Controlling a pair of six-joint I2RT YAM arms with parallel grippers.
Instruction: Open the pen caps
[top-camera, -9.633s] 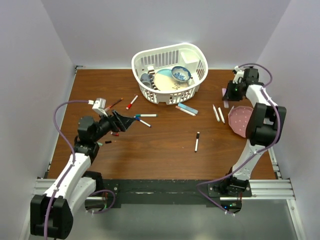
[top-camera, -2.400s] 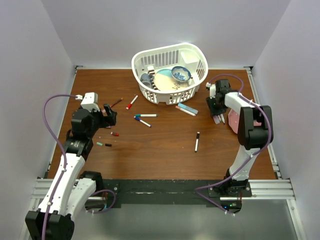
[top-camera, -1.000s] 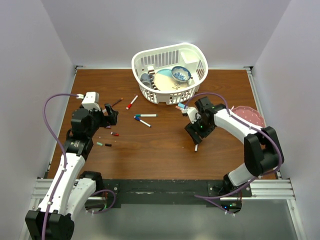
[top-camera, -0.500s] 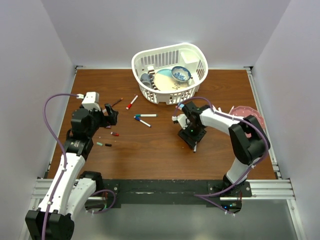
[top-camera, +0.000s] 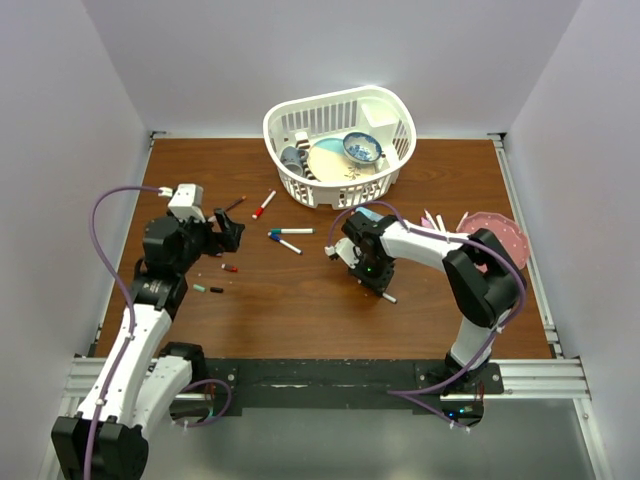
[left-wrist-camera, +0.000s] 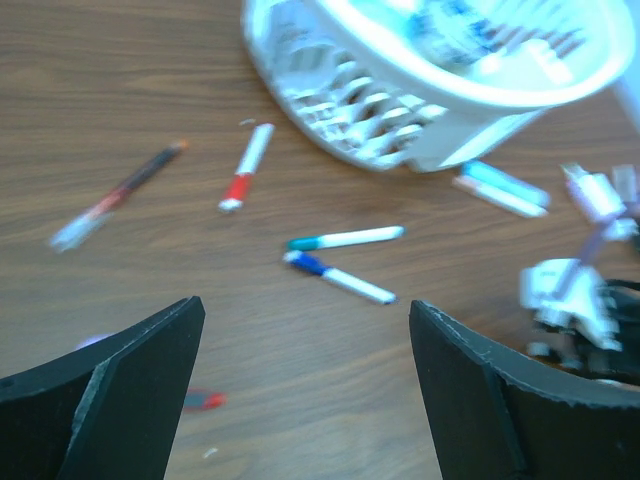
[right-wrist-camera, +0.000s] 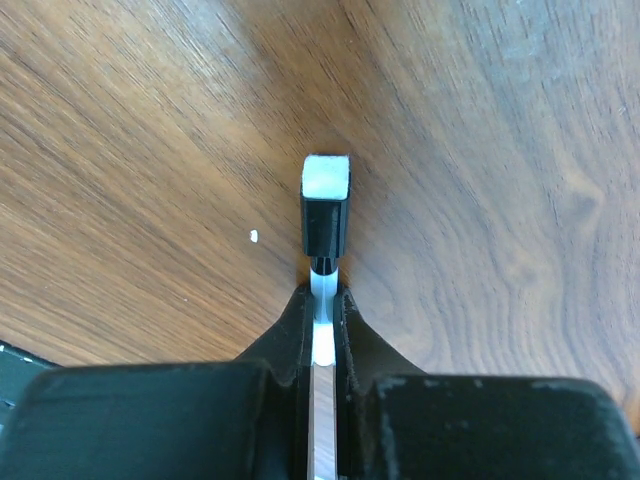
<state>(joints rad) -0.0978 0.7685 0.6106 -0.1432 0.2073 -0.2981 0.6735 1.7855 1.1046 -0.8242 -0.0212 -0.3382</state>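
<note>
From above, most of the marker (top-camera: 386, 296) hid under the right claw (top-camera: 372, 284), which pinched it just behind the black cap (right-wrist-camera: 326, 215), low over the counter (top-camera: 300, 320); the left claw (left-wrist-camera: 305, 312) gaped wide, holding nothing.

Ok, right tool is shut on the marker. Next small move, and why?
Probably lift the marker slightly toward the left tool: the right tool pinches its barrel, the black cap sticks out free, and the left tool hangs open, empty.
</note>
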